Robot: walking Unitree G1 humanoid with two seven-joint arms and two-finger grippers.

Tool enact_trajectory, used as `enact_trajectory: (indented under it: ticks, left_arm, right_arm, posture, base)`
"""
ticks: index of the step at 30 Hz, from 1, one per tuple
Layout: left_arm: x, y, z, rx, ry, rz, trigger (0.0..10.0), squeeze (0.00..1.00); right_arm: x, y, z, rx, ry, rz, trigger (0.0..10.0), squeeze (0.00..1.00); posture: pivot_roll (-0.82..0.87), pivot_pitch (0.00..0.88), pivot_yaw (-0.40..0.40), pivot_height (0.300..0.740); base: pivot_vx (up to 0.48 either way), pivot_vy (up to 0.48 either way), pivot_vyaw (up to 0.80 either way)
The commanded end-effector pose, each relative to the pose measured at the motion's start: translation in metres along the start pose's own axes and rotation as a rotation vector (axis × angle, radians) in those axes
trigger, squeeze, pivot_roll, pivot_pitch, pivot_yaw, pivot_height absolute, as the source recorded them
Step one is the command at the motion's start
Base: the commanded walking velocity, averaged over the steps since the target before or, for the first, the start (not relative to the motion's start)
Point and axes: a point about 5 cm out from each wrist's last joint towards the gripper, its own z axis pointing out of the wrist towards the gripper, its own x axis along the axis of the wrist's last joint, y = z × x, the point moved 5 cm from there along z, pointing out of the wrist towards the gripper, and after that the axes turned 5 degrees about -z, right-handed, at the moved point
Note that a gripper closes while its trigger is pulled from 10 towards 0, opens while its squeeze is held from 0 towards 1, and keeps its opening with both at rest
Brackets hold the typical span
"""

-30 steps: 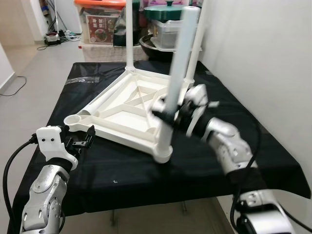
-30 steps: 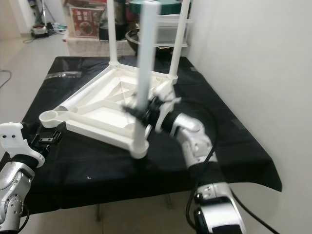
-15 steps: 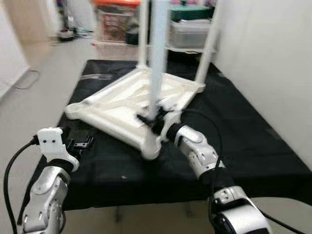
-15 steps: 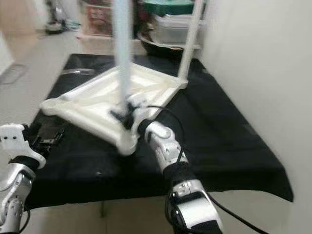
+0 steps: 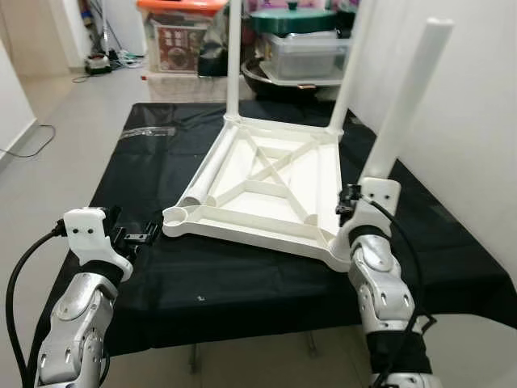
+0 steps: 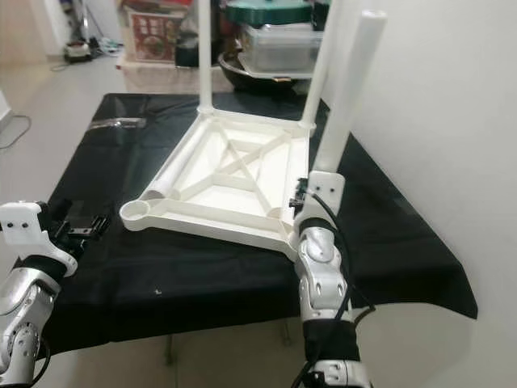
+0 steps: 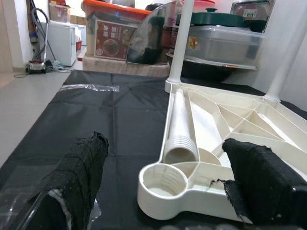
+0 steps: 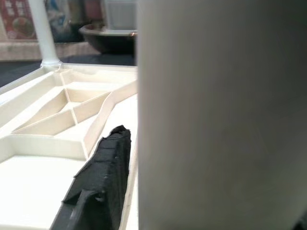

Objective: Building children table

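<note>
Upside down on the bench (image 5: 161, 283) lies the tabletop (image 5: 266, 190). Right fingers (image 8: 96, 191) clamp a leg (image 5: 400, 109) upright at its near right corner socket, probably seating it; left fingers (image 7: 81, 177) gape, empty, facing the vacant socket (image 7: 162, 181).

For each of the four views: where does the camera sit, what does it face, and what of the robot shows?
Left eye, head: down at upturned white table, both arms.
Right eye: same scene, shifted.
Left wrist: along open left gripper at empty leg socket and loose leg.
Right wrist: right gripper against near leg.
All share the table.
</note>
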Motion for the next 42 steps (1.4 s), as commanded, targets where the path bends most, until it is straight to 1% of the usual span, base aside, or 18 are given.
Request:
enact_trajectory:
  ticks: [1, 4, 8, 10, 18, 21, 22, 24, 25, 26, 27, 34, 36, 37, 38, 39, 41, 42]
  left_arm:
    - [-0.004, -0.002, 0.0, 0.006, -0.014, -0.01, 10.0, 0.0]
    - [-0.004, -0.004, 0.0, 0.013, -0.01, -0.011, 10.0, 0.0]
    - [-0.004, -0.004, -0.001, 0.017, -0.007, -0.012, 10.0, 0.0]
    - [-0.004, -0.004, -0.001, 0.017, -0.007, -0.013, 10.0, 0.0]
    - [-0.006, 0.002, 0.0, -0.003, -0.013, -0.014, 10.0, 0.0]
    - [-0.006, 0.002, 0.0, -0.003, -0.013, -0.014, 10.0, 0.0]
    - [-0.006, 0.001, -0.001, 0.004, -0.008, -0.014, 10.0, 0.0]
    - [-0.005, 0.001, -0.001, 0.008, -0.006, -0.014, 10.0, 0.0]
    - [-0.005, 0.0, -0.003, 0.013, -0.004, -0.013, 10.0, 0.0]
    - [-0.005, 0.0, -0.003, 0.013, -0.004, -0.013, 10.0, 0.0]
    - [-0.005, 0.0, -0.003, 0.016, -0.003, -0.013, 10.0, 0.0]
    - [-0.003, -0.002, -0.007, 0.017, -0.003, -0.013, 10.0, 0.0]
    - [-0.003, -0.001, -0.006, 0.014, -0.005, -0.014, 10.0, 0.0]
    - [-0.003, -0.001, -0.006, 0.012, -0.005, -0.013, 10.0, 0.0]
    - [-0.002, 0.0, -0.005, 0.011, -0.005, -0.013, 10.0, 0.0]
    - [-0.002, 0.0, -0.005, 0.011, -0.005, -0.013, 10.0, 0.0]
    - [-0.001, -0.001, -0.005, 0.012, -0.003, -0.012, 10.0, 0.0]
    - [-0.001, -0.001, -0.005, 0.012, -0.003, -0.012, 10.0, 0.0]
  right_arm:
    - [0.008, -0.019, 0.005, 0.086, 0.009, 0.025, 10.0, 0.0]
    - [0.046, -0.031, 0.014, 0.209, 0.115, 0.073, 10.0, 0.0]
    - [0.07, -0.033, 0.015, 0.301, 0.209, 0.063, 10.0, 0.0]
    - [0.073, -0.035, 0.015, 0.331, 0.23, 0.054, 10.0, 0.0]
    - [0.066, -0.077, -0.008, 0.938, 0.208, 0.084, 10.0, 0.0]
    - [0.064, -0.083, -0.013, 0.994, 0.206, 0.073, 10.0, 0.0]
    - [0.057, -0.104, -0.02, 1.068, 0.195, 0.048, 10.0, 0.0]
    - [0.055, -0.113, -0.022, 1.087, 0.195, 0.038, 10.0, 0.0]
    - [0.055, -0.123, -0.026, 1.115, 0.204, 0.049, 4.0, 0.0]
    - [0.055, -0.123, -0.026, 1.115, 0.204, 0.049, 4.0, 0.0]
    - [0.056, -0.129, -0.029, 1.137, 0.214, 0.06, 0.0, 0.0]
    - [0.064, -0.133, -0.044, 1.231, 0.261, 0.121, 0.0, 0.0]
    - [0.06, -0.129, -0.039, 1.167, 0.244, 0.118, 0.0, 0.0]
    - [0.046, -0.114, -0.011, 0.904, 0.156, 0.075, 0.0, 0.0]
    - [0.021, -0.071, 0.023, 0.495, 0.006, 0.077, 0.0, 0.0]
    - [0.021, -0.071, 0.023, 0.495, 0.006, 0.077, 0.0, 0.0]
    - [-0.025, 0.007, 0.032, -0.07, -0.208, 0.032, 0.0, 0.0]
    - [-0.025, 0.007, 0.032, -0.07, -0.208, 0.032, 0.0, 0.0]
  posture:
    - [0.04, 0.0, -0.078, 0.74]
    - [0.05, 0.0, -0.084, 0.74]
    - [0.05, 0.0, -0.091, 0.74]
    - [0.05, 0.0, -0.091, 0.74]
    - [0.06, 0.0, -0.087, 0.74]
    - [0.06, 0.0, -0.087, 0.74]
    - [0.09, 0.0, -0.112, 0.74]
    - [0.09, 0.0, -0.115, 0.74]
    - [0.11, 0.0, -0.121, 0.74]
    - [0.11, 0.0, -0.121, 0.74]
    - [0.11, 0.0, -0.121, 0.74]
    - [0.09, 0.0, -0.112, 0.74]
    - [0.09, 0.0, -0.11, 0.74]
    - [0.08, 0.0, -0.106, 0.74]
    - [0.07, 0.0, -0.104, 0.74]
    - [0.07, 0.0, -0.104, 0.74]
    - [0.06, 0.0, -0.093, 0.74]
    - [0.06, 0.0, -0.093, 0.74]
  base:
    - [0.0, 0.0, 0.0]
    - [0.0, 0.0, 0.0]
    - [0.0, 0.0, 0.0]
    - [0.0, 0.0, 0.0]
    - [0.0, 0.0, 0.0]
    - [0.0, 0.0, 0.0]
    - [0.0, 0.0, 0.0]
    - [0.0, 0.0, 0.0]
    - [0.0, 0.0, 0.0]
    - [0.0, 0.0, 0.0]
    - [0.0, 0.0, 0.0]
    - [0.0, 0.0, 0.0]
    - [0.0, 0.0, 0.0]
    - [0.0, 0.0, 0.0]
    - [0.0, 0.0, 0.0]
    - [0.0, 0.0, 0.0]
    - [0.0, 0.0, 0.0]
    - [0.0, 0.0, 0.0]
